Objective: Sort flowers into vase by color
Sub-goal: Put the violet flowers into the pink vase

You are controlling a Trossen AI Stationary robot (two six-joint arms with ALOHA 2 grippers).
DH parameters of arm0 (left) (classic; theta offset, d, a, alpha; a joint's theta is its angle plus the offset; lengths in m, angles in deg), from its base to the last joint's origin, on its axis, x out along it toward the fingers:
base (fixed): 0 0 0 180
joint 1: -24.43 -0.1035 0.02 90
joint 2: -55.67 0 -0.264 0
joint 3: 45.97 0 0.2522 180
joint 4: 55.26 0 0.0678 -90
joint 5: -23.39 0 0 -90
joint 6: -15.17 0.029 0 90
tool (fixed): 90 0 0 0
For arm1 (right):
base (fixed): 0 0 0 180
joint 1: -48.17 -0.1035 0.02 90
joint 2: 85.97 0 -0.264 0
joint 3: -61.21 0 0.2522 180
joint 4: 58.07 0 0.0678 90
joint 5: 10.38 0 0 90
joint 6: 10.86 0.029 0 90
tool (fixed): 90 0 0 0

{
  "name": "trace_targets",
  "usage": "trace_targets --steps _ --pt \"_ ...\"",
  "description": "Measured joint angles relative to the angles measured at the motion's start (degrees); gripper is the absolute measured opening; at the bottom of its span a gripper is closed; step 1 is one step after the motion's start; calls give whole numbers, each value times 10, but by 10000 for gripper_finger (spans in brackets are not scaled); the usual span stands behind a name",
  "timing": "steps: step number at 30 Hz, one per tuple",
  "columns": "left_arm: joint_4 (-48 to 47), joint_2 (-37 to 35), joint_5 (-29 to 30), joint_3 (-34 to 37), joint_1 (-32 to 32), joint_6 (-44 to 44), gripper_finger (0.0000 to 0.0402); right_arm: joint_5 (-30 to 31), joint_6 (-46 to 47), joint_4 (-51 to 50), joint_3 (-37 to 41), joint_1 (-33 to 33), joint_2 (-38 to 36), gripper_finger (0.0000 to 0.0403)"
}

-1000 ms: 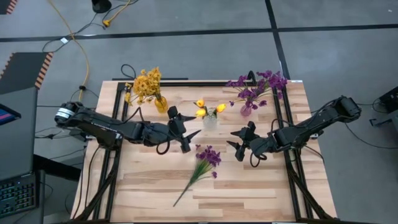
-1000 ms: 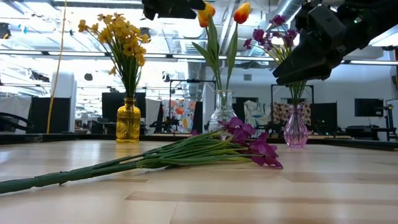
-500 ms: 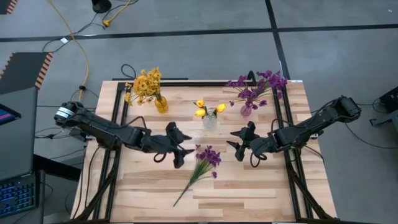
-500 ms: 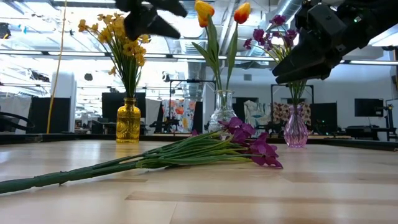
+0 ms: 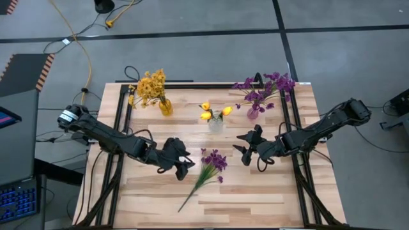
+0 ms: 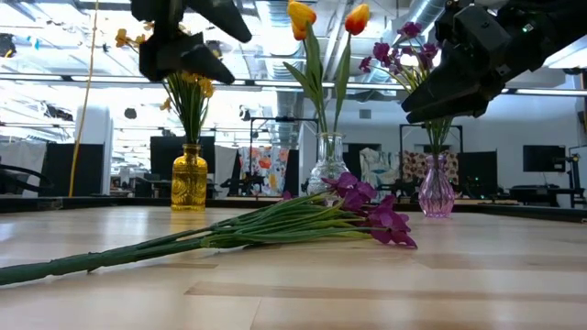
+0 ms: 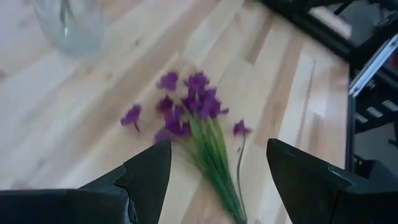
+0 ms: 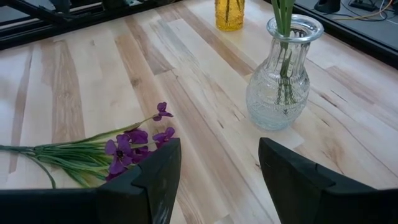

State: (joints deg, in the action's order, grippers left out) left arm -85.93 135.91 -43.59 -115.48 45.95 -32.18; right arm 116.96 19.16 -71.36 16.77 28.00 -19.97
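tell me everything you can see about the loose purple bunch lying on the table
The purple bunch is several thin green stems gathered together, topped with small purple blooms that look artificial. It lies flat on the wooden table, out of any vase, blooms toward the clear vase, stem ends toward the table's near edge. Nothing holds it: the open left gripper hovers just beside the blooms, the right gripper waits farther off.
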Motion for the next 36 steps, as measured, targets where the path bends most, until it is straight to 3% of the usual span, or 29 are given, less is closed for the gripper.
trace_targets --steps 7,16,36 --pt "40 83 -69 0 4 -70 251 -1 0 0 0 0 0 243" --pt "134 182 -123 0 -11 -74 251 -31 0 0 0 0 0 243" --pt "185 225 -104 0 -7 -74 251 -31 0 0 0 0 0 243"
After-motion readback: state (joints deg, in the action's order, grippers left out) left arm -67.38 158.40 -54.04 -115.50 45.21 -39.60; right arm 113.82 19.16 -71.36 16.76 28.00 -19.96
